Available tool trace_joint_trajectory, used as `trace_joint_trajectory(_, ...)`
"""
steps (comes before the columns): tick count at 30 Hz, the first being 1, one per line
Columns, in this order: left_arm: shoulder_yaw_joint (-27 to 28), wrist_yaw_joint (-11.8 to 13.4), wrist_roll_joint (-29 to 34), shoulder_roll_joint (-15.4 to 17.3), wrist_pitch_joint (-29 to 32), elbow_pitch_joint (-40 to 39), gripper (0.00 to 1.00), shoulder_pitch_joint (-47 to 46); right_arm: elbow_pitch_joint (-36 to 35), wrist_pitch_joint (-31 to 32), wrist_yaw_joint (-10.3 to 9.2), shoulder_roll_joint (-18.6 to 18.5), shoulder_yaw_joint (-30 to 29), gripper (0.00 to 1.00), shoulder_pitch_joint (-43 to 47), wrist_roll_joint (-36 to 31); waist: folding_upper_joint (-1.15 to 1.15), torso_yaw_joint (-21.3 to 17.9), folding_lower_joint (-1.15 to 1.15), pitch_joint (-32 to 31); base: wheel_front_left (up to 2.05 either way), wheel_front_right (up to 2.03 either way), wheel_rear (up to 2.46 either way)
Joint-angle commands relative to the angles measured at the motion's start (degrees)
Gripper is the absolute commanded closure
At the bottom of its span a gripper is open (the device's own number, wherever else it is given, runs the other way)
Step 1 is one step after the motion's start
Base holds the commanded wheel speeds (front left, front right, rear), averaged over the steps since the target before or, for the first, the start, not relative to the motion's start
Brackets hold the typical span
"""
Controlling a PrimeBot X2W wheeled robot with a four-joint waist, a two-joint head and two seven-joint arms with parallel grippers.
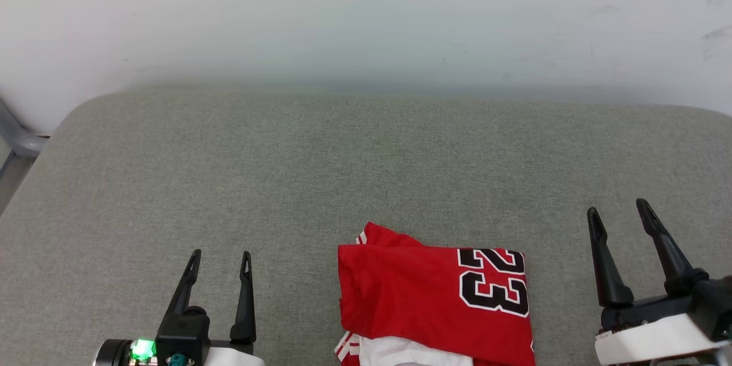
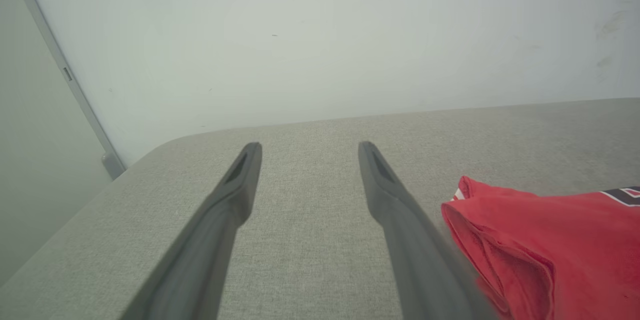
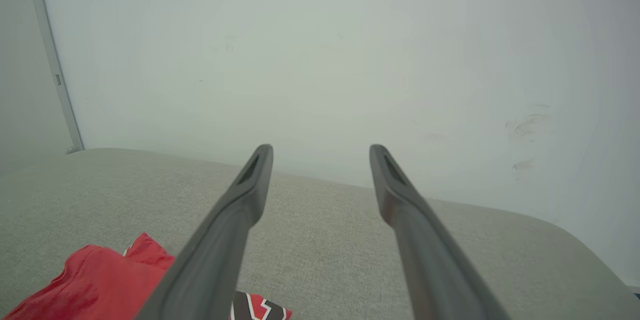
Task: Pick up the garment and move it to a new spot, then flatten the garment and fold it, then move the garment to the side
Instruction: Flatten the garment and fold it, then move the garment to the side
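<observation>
Lying folded on grey cushion (image 1: 229, 183), garment (image 1: 423, 297), white wall (image 1: 366, 11) behind, left gripper (image 1: 222, 253), right gripper (image 1: 616, 206), jaws released.

Garment (image 1: 426, 297) on cushion (image 1: 286, 171), left gripper (image 1: 222, 253) left of it, right gripper (image 1: 616, 206) right of it, wall (image 1: 366, 17) behind

It looks like a bare test room. A grey fabric-covered surface (image 1: 229, 154) with rounded corners abuts a plain, scuffed white wall (image 1: 366, 11).
</observation>
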Motion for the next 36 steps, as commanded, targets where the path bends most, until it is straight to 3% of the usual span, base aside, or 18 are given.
trace_joint_trajectory(1,-0.1,0.17,-0.15,0.32,-0.26,-0.36,0.0,0.42,-0.9,-0.13,-0.08,1.06,-0.71,0.0,1.62,-0.51,0.0,-0.1,0.0,-0.25,0.0,0.0,0.0)
trace_joint_trajectory(11,-0.62,0.2,-0.26,0.55,-0.26,-0.59,0.0,1.53,-1.34,-0.15,-0.08,4.9,-3.72,0.0,7.27,-0.06,0.0,-0.37,0.0,-0.96,0.0,0.0,0.0)
trace_joint_trajectory(24,-1.02,0.04,-0.3,1.11,-0.26,0.56,0.0,1.59,2.48,-0.14,-0.08,5.75,-3.49,0.0,8.94,-0.42,0.0,0.05,0.0,-1.37,0.0,0.0,0.0)
trace_joint_trajectory(36,-0.83,0.28,-0.71,1.14,-0.26,1.06,0.0,1.26,1.44,-0.14,-0.08,5.81,-4.36,0.0,6.01,0.18,0.0,0.03,0.0,-1.55,0.0,0.0,0.0)
